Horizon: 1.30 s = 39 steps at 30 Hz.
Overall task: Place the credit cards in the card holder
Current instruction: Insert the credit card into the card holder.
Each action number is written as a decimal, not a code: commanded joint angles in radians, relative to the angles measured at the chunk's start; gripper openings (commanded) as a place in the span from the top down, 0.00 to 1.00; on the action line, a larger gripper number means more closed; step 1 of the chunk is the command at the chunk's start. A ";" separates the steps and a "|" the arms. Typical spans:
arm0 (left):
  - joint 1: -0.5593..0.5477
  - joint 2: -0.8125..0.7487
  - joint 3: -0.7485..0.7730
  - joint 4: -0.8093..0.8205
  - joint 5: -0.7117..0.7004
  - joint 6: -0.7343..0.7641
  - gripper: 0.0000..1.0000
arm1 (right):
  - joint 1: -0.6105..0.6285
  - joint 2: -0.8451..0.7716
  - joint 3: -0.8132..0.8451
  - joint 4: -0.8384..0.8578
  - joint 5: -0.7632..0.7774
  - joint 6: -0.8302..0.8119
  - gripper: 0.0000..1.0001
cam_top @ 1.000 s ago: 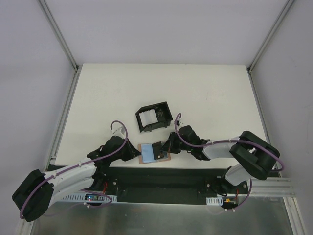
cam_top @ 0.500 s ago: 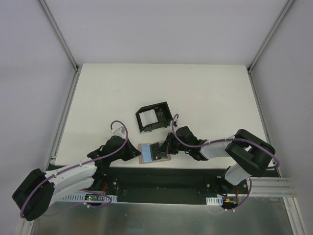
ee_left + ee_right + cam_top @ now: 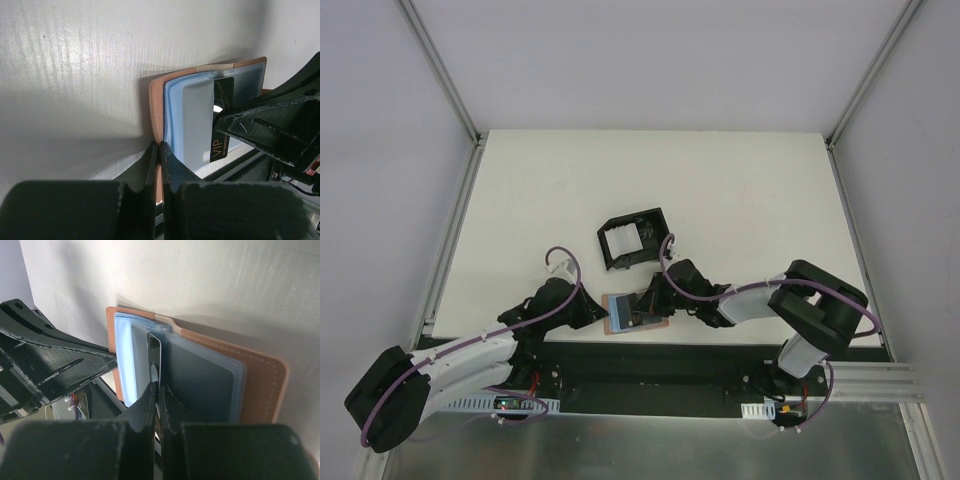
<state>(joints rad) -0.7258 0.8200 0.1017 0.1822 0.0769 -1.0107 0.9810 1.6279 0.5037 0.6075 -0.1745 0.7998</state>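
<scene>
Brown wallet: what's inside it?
Light-blue clear pockets lie in the open brown wallet. The right claw pinches a black card marked VIP, slid partly between them. The claw covers whatever sits deeper in the pockets.

My left gripper point(image 3: 159, 150) sits at the bottom of frame, jaws pinched together on the near tan edge of the card holder point(image 3: 156, 100). The card holder lies open on the white table point(image 3: 75, 75), with its pale blue sleeve point(image 3: 172, 115) uppermost. A grey rectangle point(image 3: 197, 120) shows within the sleeve; card or window, I cannot tell. A black card point(image 3: 220, 147) marked VIP lies just right of it. The right gripper point(image 3: 217, 121) reaches in from the right, its tip touching the black card.
</scene>
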 commanded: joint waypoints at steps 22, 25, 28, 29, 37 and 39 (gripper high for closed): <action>0.002 -0.010 -0.011 0.025 0.021 -0.003 1.00 | 0.041 0.004 0.151 -0.287 0.049 -0.105 0.59; 0.000 -0.005 -0.011 0.026 0.021 -0.003 1.00 | 0.045 0.010 0.165 -0.287 0.046 -0.106 0.60; 0.000 0.001 -0.010 0.031 0.024 -0.002 1.00 | 0.053 -0.003 0.170 -0.290 0.056 -0.117 0.61; 0.000 0.002 -0.008 0.033 0.026 0.000 1.00 | 0.053 -0.006 0.168 -0.291 0.058 -0.119 0.63; 0.000 0.008 -0.007 0.040 0.024 -0.002 1.00 | 0.064 -0.025 0.174 -0.284 0.055 -0.132 0.77; 0.000 0.013 -0.005 0.043 0.024 0.000 1.00 | 0.062 -0.030 0.171 -0.282 0.058 -0.136 0.81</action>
<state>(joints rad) -0.7254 0.8215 0.0982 0.1928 0.0875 -1.0107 1.0199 1.6135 0.6472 0.3256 -0.0986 0.6781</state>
